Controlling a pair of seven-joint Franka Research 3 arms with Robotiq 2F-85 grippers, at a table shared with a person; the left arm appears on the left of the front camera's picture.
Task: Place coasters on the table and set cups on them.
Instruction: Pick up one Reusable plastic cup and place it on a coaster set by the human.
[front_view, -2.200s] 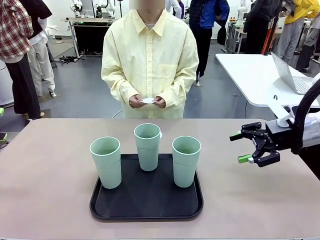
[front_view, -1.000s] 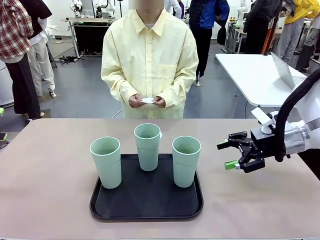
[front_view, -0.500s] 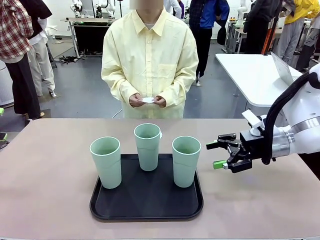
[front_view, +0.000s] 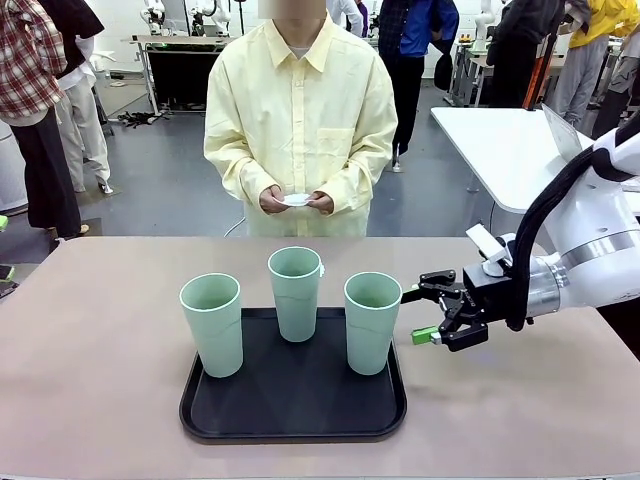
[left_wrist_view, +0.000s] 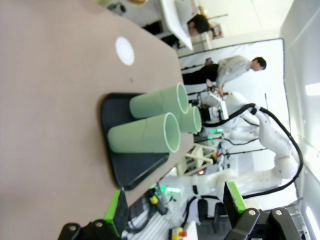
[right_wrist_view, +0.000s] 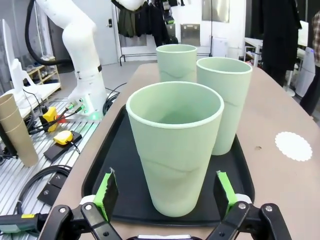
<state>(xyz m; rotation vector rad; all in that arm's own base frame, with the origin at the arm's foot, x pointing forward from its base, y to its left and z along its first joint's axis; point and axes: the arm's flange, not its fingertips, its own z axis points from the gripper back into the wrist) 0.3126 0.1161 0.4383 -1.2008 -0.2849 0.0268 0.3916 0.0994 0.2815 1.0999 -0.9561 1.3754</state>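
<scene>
Two fingers (right_wrist_view: 106, 192) of the right gripper (front_view: 414, 314) are held wide apart with nothing clamped, and the nearest cup (right_wrist_view: 175, 155) is lined up between them, just beside the tips and seemingly not yet touched. This cup is judged light, stiff and empty, with a smooth matte wall that tapers toward the base; it would best be taken across the upper half, below the rim, and squeezed gently so that it is neither tipped nor let slip. The right arm is reached in low from the side, wrist level, fingers pointed horizontally. All three cups (front_view: 295, 290) are stood upright on a black tray (front_view: 300, 420) on the table (front_view: 100, 400). One coaster (right_wrist_view: 293, 146) is laid on the table beyond the tray; another is held in the person's hands (front_view: 295, 201). The left gripper (left_wrist_view: 175, 210) is likewise spread and empty.
</scene>
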